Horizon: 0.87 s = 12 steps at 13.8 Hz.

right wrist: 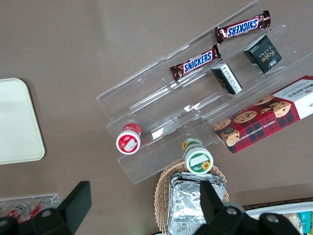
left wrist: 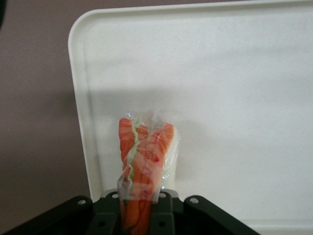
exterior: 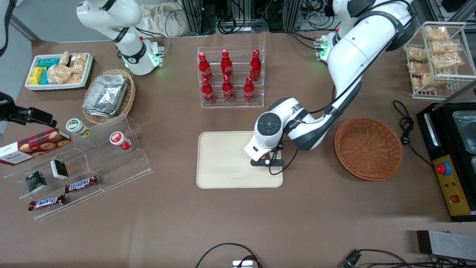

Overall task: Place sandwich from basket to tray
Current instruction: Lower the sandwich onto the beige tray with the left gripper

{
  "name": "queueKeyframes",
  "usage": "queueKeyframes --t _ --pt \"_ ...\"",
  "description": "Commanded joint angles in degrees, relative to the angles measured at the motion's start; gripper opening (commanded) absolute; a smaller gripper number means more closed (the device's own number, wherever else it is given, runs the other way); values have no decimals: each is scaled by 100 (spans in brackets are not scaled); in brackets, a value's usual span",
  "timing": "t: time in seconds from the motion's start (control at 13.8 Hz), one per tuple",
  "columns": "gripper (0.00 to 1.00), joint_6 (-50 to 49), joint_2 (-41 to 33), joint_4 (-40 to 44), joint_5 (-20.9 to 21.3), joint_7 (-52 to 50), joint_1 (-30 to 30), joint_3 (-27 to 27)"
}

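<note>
My left gripper (exterior: 267, 162) hangs over the cream-beige tray (exterior: 223, 163), near the tray's end closest to the basket. It is shut on the sandwich (left wrist: 145, 161), a plastic-wrapped wedge with orange, red and green layers held edge-on between the fingers (left wrist: 166, 215) above the tray (left wrist: 220, 88). In the front view the sandwich is almost entirely hidden under the wrist. The reddish-brown wicker basket (exterior: 368, 147) sits empty beside the tray, toward the working arm's end of the table.
A clear rack of red cola bottles (exterior: 230, 76) stands farther from the front camera than the tray. A tan basket with foil containers (exterior: 108, 96), a clear stepped shelf with snacks (exterior: 85, 163) and a white snack bin (exterior: 59, 70) lie toward the parked arm's end. A black appliance (exterior: 452, 156) and wire rack (exterior: 438, 56) flank the basket.
</note>
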Motion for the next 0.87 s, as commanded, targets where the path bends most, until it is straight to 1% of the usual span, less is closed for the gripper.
queueKeyframes --t 0.0,0.22,0.65,0.73,0.8 --pt "4 -81 190 341 116 -52 -188 117" --pt "4 -63 269 437 116 -52 -363 240" --pt "6 -28 331 429 151 -52 -390 249" --pt "7 -28 340 429 212 -78 -390 249" --pt "11 -19 340 412 325 -122 -408 249"
